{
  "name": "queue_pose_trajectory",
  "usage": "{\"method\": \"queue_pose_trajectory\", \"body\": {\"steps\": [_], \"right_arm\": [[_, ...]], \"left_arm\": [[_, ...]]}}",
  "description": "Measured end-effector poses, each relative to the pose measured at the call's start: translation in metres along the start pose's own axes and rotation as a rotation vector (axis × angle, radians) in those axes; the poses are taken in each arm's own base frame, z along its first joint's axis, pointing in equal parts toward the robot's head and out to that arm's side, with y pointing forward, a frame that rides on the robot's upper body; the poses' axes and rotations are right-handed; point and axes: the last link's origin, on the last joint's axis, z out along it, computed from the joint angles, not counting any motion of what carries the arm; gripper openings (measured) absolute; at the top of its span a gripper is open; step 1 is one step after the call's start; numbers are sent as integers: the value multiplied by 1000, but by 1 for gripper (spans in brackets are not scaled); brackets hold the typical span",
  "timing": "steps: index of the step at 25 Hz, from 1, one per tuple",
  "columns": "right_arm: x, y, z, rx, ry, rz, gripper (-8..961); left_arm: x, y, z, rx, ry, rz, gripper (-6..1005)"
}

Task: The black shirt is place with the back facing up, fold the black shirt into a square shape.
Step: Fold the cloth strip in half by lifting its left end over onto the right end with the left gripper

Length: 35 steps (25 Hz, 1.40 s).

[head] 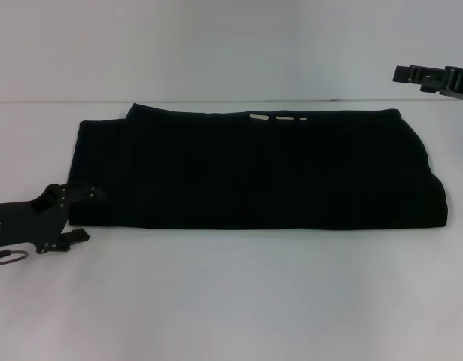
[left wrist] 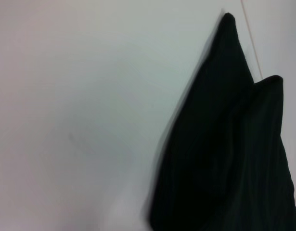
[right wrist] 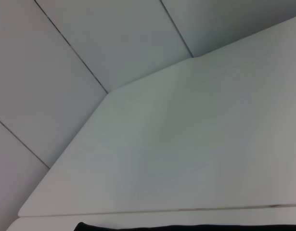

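Shirt (head: 261, 169) is lying folded into a wide band across the white worktop (head: 231, 301), awaiting its squaring fold. Left pincer (head: 79, 214) is sitting released at the band's left end; right pincer (head: 434, 79) is hanging far right, empty, whether open or closed unclear.

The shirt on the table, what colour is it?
The shirt is plain black, with small whitish marks at its far edge; the head view shows it best.

place: lab-like test room | evidence: bare white table (head: 231, 301), plain panelled wall (right wrist: 66, 57)
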Motion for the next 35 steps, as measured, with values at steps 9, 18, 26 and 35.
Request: {"method": "queue_pose_trajectory", "body": {"steps": [9,18,26,35], "right_arm": [[0,-1,-3,1,0,10,880],[0,-1,-3,-1,0,9,880],[0,-1,-3,-1,0,10,880],[0,-1,-3,-3,-4,21,880]], "left_arm": [[3,0,-1,10,17,7,897],[5,0,0,12,24,19,896],[9,3,1,14,40,35,896],[11,6,2,23,51,63,896]]}}
